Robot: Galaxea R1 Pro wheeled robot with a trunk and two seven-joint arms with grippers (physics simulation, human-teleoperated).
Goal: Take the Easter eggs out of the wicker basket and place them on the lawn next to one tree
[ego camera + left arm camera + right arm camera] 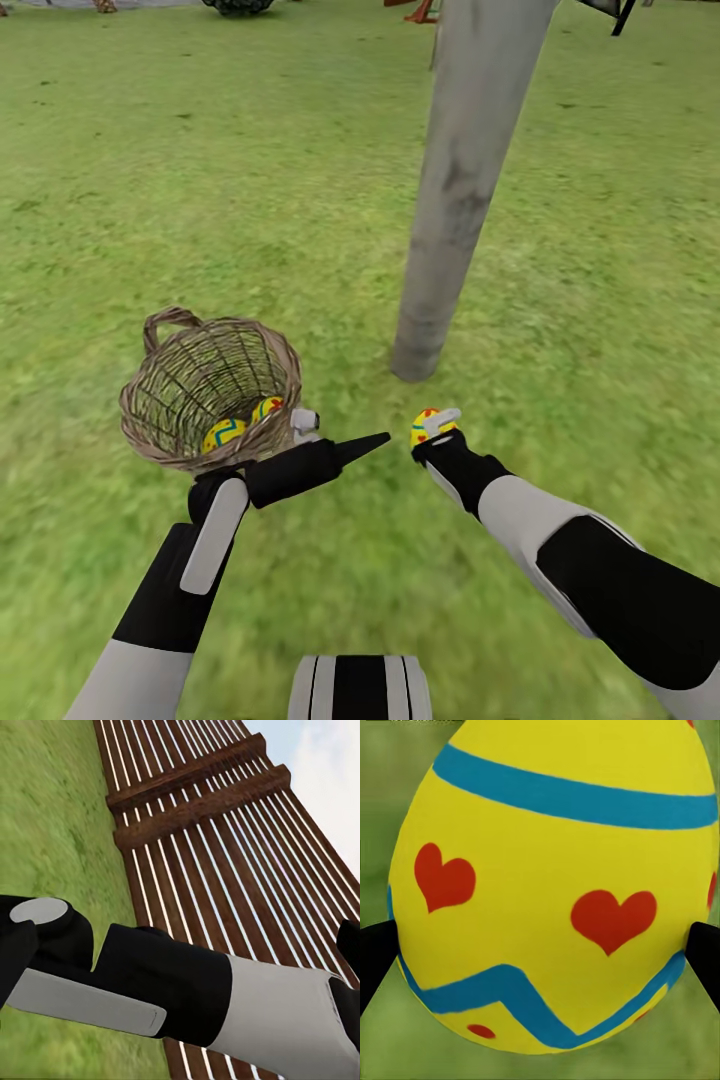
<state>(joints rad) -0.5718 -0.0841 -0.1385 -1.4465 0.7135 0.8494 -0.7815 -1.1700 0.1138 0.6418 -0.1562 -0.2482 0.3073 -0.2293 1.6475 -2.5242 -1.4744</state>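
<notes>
Your right pincer (432, 430) is clamped on a heart-dotted egg (555, 885) at centre frame, near the tree (455, 190). Two eggs (224, 434) sit in the wicker basket (210, 390), lower left. Your left pincer's (345, 445) state, I can't tell.

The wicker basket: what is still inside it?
Inside the wicker basket two Easter eggs lie at the bottom, near the side facing the robot. The rim covers their lower parts. The third egg is in the right gripper.
</notes>
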